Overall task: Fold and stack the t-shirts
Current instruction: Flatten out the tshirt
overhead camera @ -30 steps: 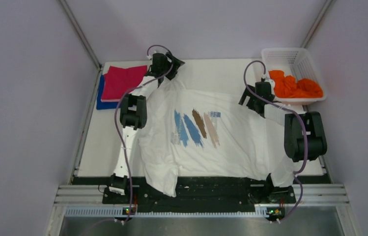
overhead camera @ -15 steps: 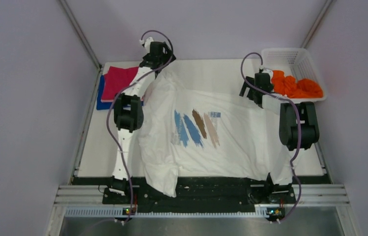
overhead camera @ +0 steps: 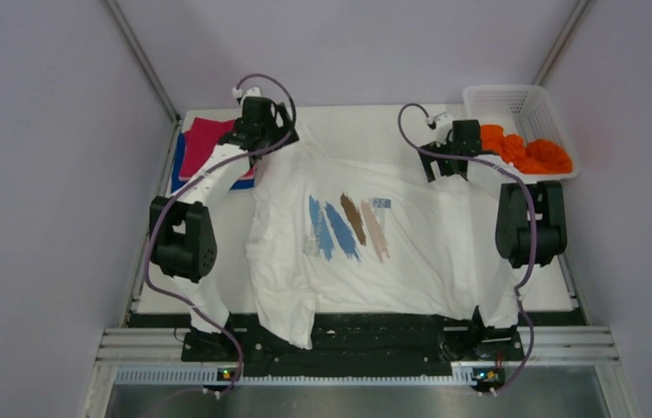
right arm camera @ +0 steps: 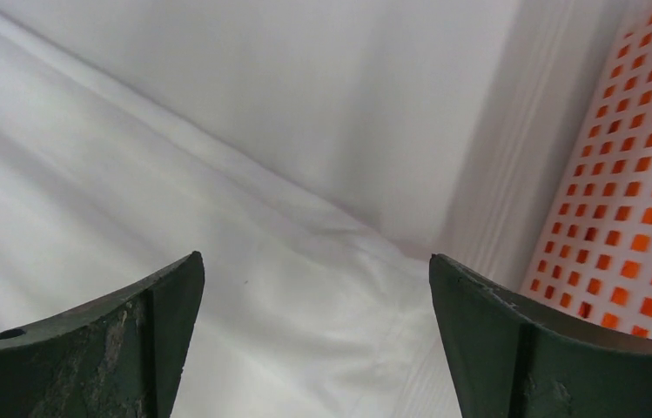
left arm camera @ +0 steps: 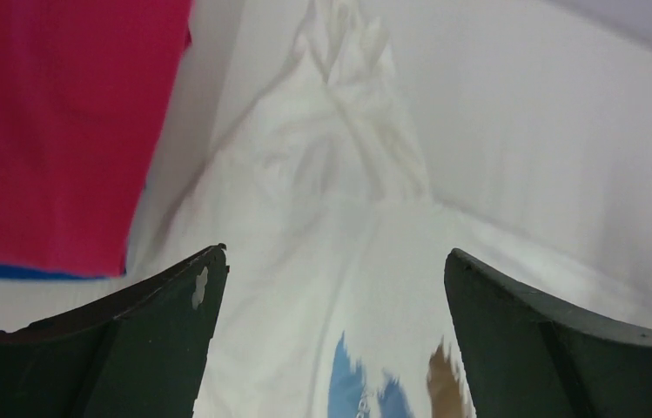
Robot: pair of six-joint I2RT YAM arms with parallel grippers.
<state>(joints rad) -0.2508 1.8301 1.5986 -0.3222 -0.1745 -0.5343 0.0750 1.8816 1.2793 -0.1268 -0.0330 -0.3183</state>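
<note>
I see the white t-shirt (overhead camera: 409, 261) spread print-up over most of the table (overhead camera: 366, 129). Its near-left sleeve spills over the near edge onto the black rail (overhead camera: 374, 335) between the arm bases. A narrow bare strip runs along the left edge.

Mid-shirt, the print (overhead camera: 346, 228) shows slanted blue and brown strokes and a small blue patch. Any writing there is too small to read.

Farther on, my left gripper (left arm camera: 335, 261) hangs over the shirt's bunched far-left part, jaws wide apart, gripping nothing. My right gripper (right arm camera: 315, 261) hangs over the shirt's far-right part, just beside the basket (overhead camera: 514, 97), equally wide and empty. Between them, bare table runs along the far edge.

At the far-left corner a magenta t-shirt (overhead camera: 207, 139) lies folded on a blue t-shirt (overhead camera: 179, 174). At the far-right corner the white lattice basket holds the orange t-shirt (overhead camera: 531, 155).
</note>
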